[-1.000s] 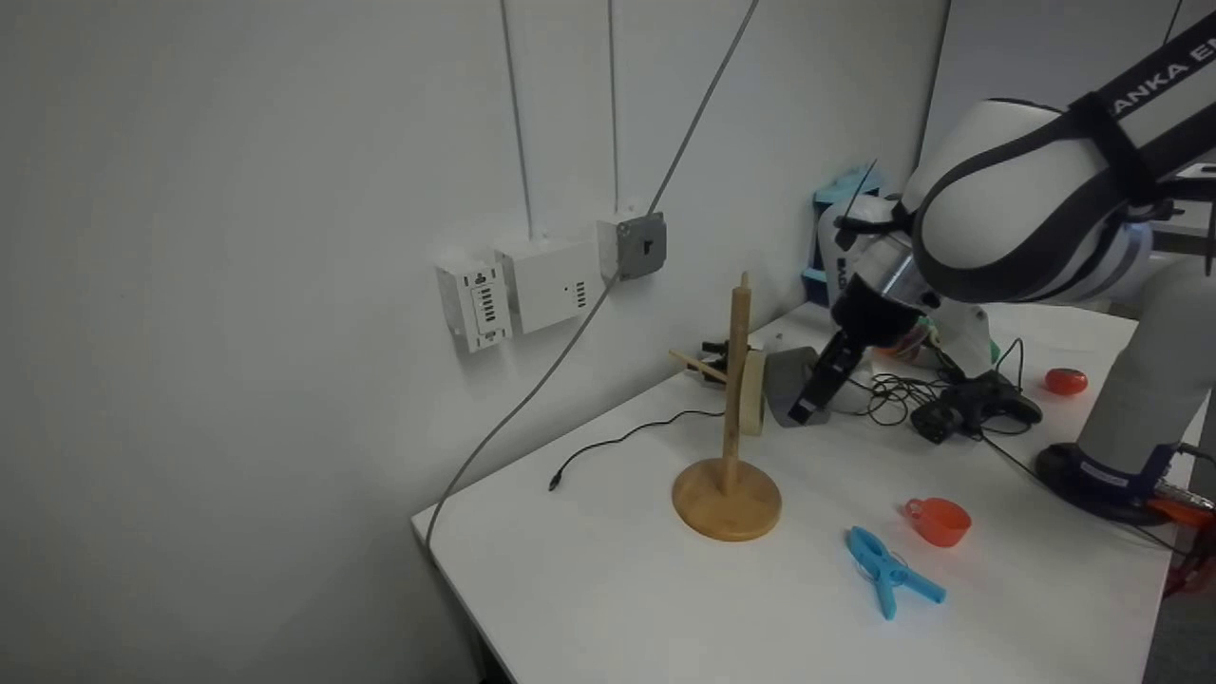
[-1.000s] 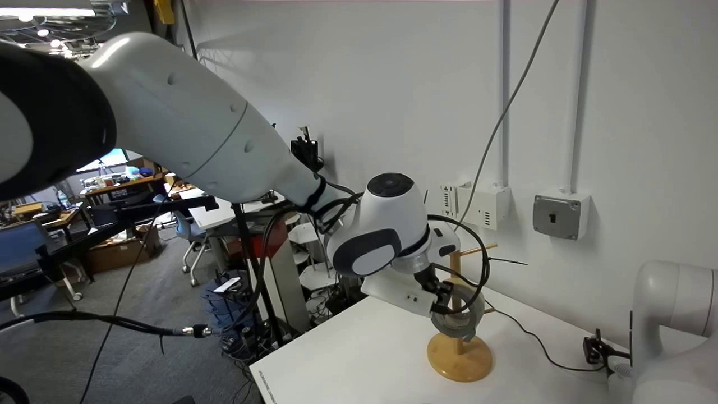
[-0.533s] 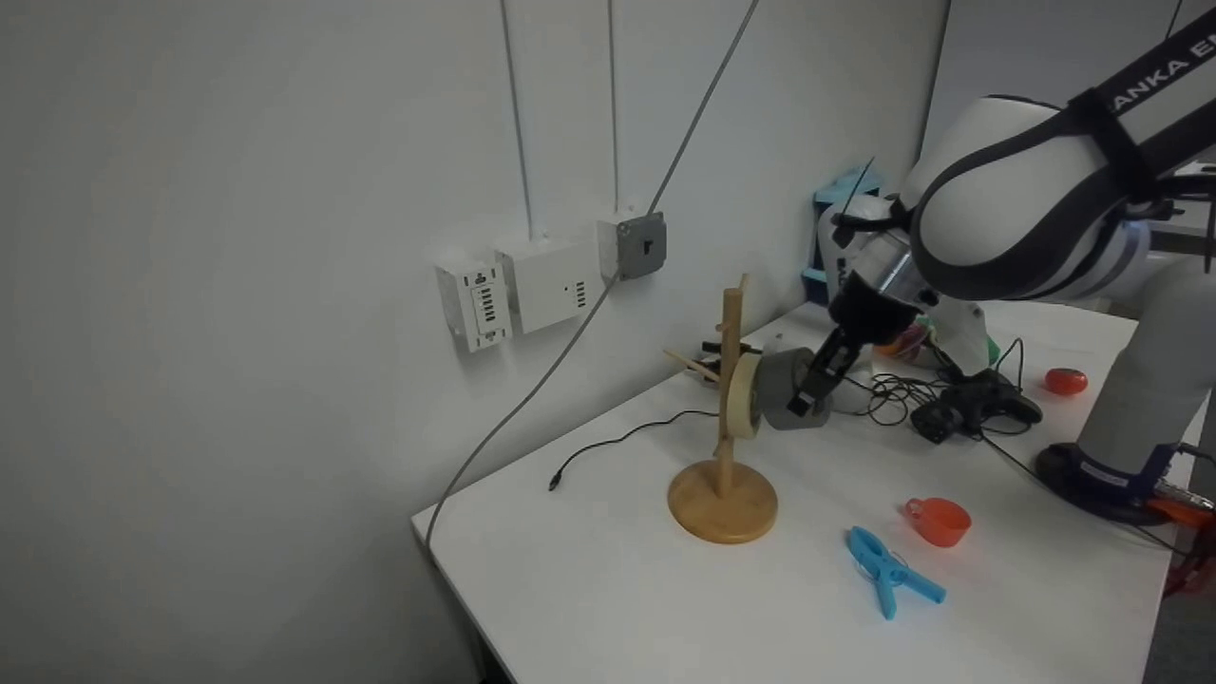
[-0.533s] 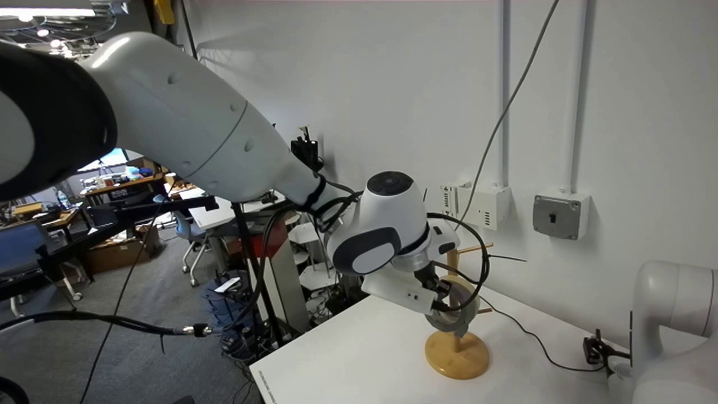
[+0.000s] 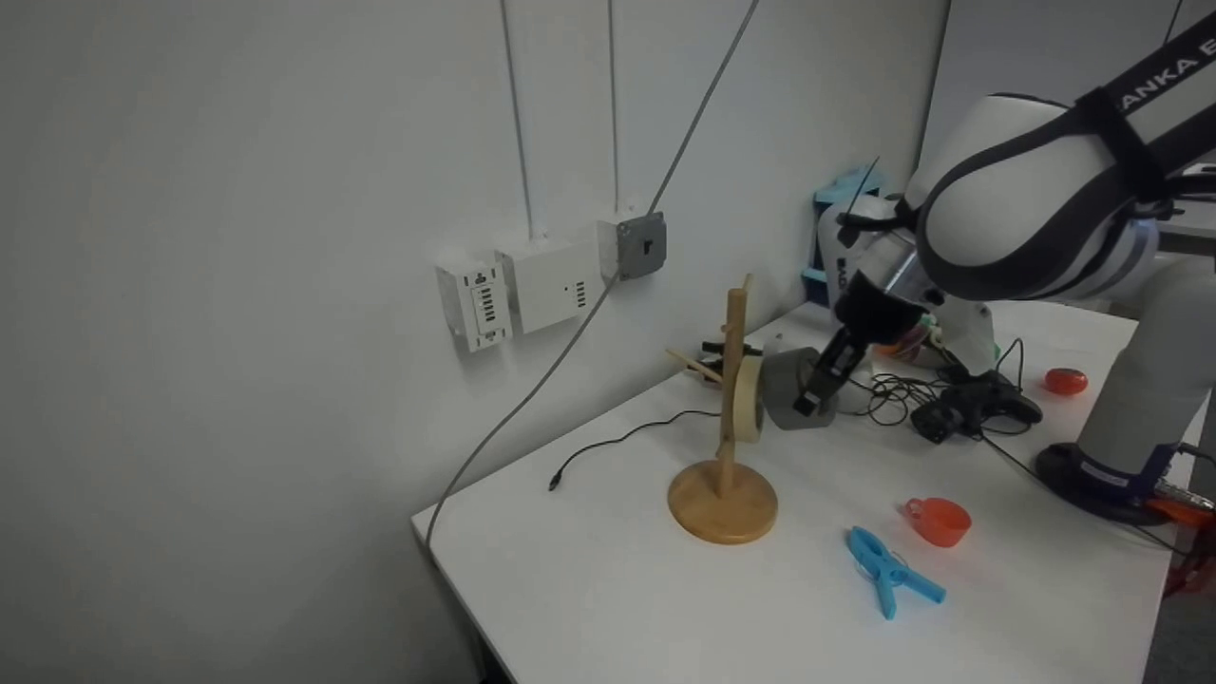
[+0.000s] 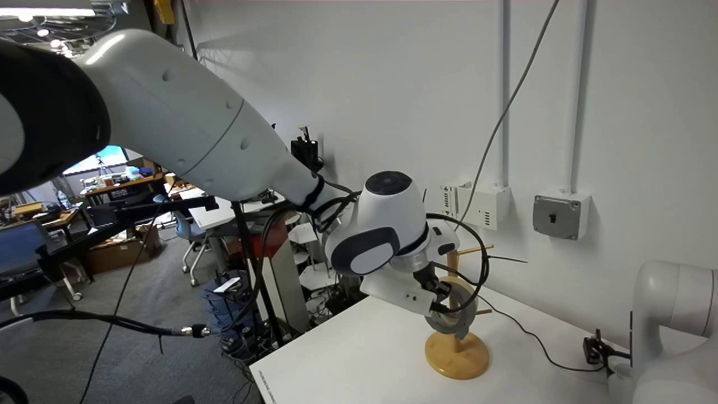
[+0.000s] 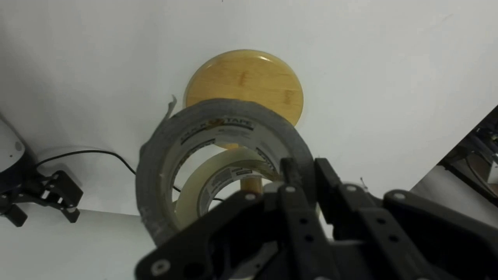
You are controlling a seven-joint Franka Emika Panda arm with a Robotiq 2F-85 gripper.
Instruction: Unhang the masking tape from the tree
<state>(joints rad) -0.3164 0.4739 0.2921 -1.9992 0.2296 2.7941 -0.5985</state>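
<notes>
Claw [image 7: 305,165] clamped on the grey tape roll [image 5: 785,388], beside the tree [image 5: 729,427].
In the wrist view we find the claw's jaws narrow, pinching the wall of the grey tape roll, one jaw inside the ring and one outside. The cream tape roll [image 5: 748,401] sits between the grey tape roll and the tree, just beside both. The cream one is the masking tape; we cannot tell whether the grey tape roll hangs free of the tree. The tree stands upright on the tabletop [image 5: 617,556], where, in an exterior view, we also note a blue clamp [image 5: 889,570] and an orange-red cup [image 5: 940,522], both apart from the claw.
</notes>
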